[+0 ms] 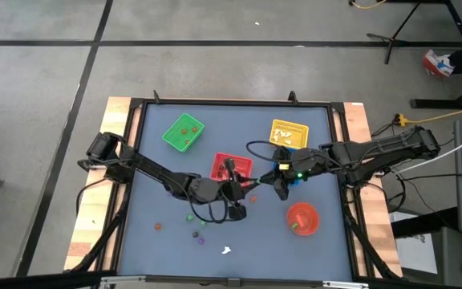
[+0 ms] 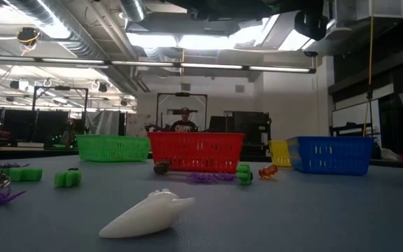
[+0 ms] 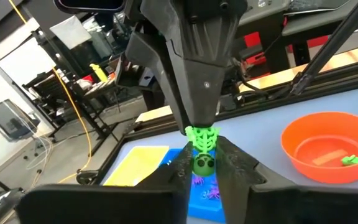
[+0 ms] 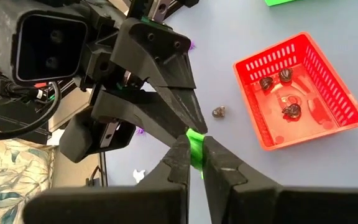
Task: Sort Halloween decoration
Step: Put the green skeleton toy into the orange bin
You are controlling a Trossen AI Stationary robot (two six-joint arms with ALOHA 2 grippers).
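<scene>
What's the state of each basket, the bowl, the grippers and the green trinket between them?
left gripper: shut on green trinket
right gripper: shut on the same green trinket, a handover in mid-air
red basket: upright, holds dark trinkets
green basket: upright, holds a few trinkets
yellow basket: upright, holds pale trinkets
bowl: upright, holds a green trinket

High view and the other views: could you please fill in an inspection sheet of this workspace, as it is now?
Surface: blue table top, nothing spilled.
Job's things: green trinket held between both grippers; white piece and purple trinkets lie loose; dark trinkets in the red basket.
Containers: green basket, yellow basket, blue basket, red bowl.
Grippers: left gripper and right gripper both shut on the green trinket.
Cables: black cable loops over the table; yellow cable on the floor.
Surroundings: a person beyond the table.
</scene>
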